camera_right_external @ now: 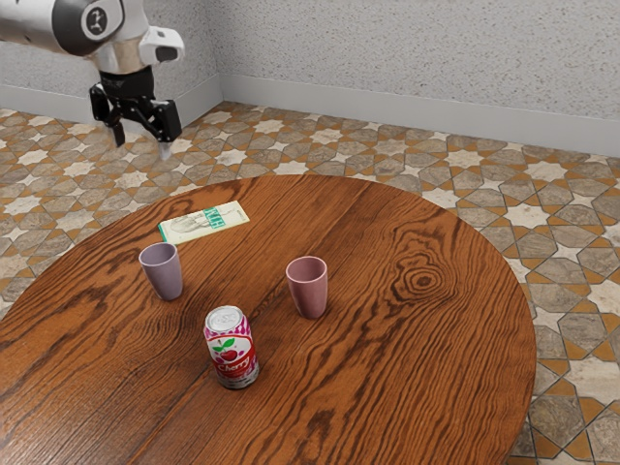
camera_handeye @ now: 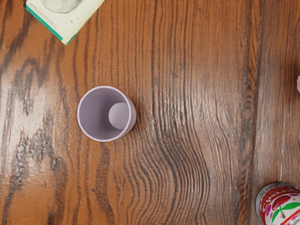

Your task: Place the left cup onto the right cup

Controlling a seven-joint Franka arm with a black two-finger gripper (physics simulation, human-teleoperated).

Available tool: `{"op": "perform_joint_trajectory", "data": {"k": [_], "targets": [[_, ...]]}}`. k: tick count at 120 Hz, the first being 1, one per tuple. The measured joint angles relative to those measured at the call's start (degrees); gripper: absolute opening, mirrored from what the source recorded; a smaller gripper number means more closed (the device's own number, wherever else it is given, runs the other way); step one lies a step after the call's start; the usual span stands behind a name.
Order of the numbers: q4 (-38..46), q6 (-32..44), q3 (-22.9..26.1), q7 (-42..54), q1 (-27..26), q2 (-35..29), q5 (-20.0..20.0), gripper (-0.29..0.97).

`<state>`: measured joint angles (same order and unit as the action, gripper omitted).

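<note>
While my claw hangs wide and empty, the lilac cup well below it, I judge this the approach; next, descend astride its rim.

**One word legible, on the can**

The red and white aluminium drinks can carries a label with a picture of red cherries and green leaves on a white patch. Below the picture, slanting script on the red band reads "Cherry". In the wrist view the same can shows parts of large pale letters on red, too cut off to read. The flat green and white printed packet bears a pale drawing and fine print too small to make out
</note>
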<state>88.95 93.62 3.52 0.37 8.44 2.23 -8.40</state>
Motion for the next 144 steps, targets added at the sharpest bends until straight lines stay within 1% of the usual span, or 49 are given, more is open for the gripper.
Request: {"op": "perform_joint_trajectory", "data": {"k": [17,25,29,42,51,76,95,114,144], "targets": [[-0.6,-1.0,0.2,0.2,-4.3,0.3,-0.2,0.68],[-0.2,-0.4,-1.7,0.3,-7.2,1.6,-0.4,0.68],[-0.1,0.0,-2.7,0.4,-7.7,2.4,-0.4,0.68],[0.4,1.3,-4.3,0.7,-4.0,4.2,-0.5,0.68],[0.8,2.3,-5.5,1.0,-2.8,5.4,-0.5,0.68],[5.6,8.3,-8.0,2.0,-3.2,8.2,-0.4,0.68],[8.0,14.3,-10.5,4.0,-2.4,10.8,1.9,0.68],[9.5,19.4,-10.8,5.7,-2.4,12.6,3.9,0.68],[11.8,26.0,-10.5,7.6,-2.4,15.6,5.9,0.68]]}}
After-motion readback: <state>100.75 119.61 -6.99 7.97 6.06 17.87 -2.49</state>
